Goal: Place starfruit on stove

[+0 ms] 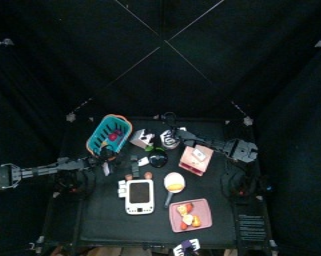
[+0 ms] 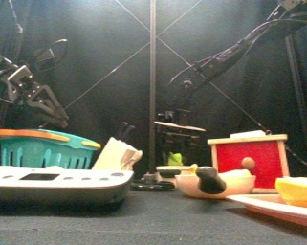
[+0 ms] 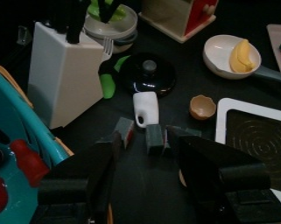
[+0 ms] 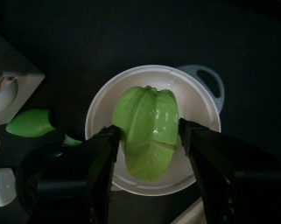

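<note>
Your right gripper hung right over the starfruit, jaws spread wide to either side of it (no clear contact visible). The green fruit sat upright in a white bowl. The stove lay well apart, at the table's front beside the pink tray. Your left gripper hovered low, jaws wide open, holding nothing, near the black pan.

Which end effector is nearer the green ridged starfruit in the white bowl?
Right. The right end effector hangs over the green ridged starfruit, jaws straddling it. The left end effector is off near the teal basket.
</note>
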Controlling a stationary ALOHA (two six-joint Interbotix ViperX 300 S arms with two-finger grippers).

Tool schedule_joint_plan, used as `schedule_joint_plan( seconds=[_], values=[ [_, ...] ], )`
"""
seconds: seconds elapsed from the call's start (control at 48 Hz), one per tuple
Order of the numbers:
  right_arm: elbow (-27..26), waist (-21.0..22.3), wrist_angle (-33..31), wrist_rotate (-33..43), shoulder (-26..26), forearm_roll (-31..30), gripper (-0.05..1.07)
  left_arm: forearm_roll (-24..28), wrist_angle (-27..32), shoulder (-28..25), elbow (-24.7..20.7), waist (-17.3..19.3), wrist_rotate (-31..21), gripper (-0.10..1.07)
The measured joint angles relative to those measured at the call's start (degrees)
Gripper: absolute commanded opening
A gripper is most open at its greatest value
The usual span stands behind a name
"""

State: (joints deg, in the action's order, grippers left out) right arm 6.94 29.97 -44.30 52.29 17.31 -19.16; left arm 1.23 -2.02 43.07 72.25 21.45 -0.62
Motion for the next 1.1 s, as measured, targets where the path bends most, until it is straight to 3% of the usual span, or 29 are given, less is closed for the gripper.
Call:
schedule_joint_plan(
  seconds=[0.25, 0.479, 0.896, 1.104],
  values=[
    [-0.26, -3.52, -5.19, 0.18, -3.60, 0.00, 0.65, -0.09, 0.35, 0.00, 0.00, 0.00, -0.09, 0.84],
    [-1.14, -11.16, -9.40, 2.11, -6.33, 0.70, 0.65, 0.00, 0.35, 0.09, 0.00, -0.18, 0.00, 0.84],
    [-0.35, -23.82, -9.58, 21.53, -6.50, -5.98, 0.65, 2.90, 0.35, 7.29, 0.09, -0.18, 0.18, 0.84],
    [-1.32, -29.53, -9.40, 32.70, -5.89, -7.03, 0.65, 4.39, 0.09, 7.65, 0.09, 0.09, 0.09, 0.84]
  ],
)
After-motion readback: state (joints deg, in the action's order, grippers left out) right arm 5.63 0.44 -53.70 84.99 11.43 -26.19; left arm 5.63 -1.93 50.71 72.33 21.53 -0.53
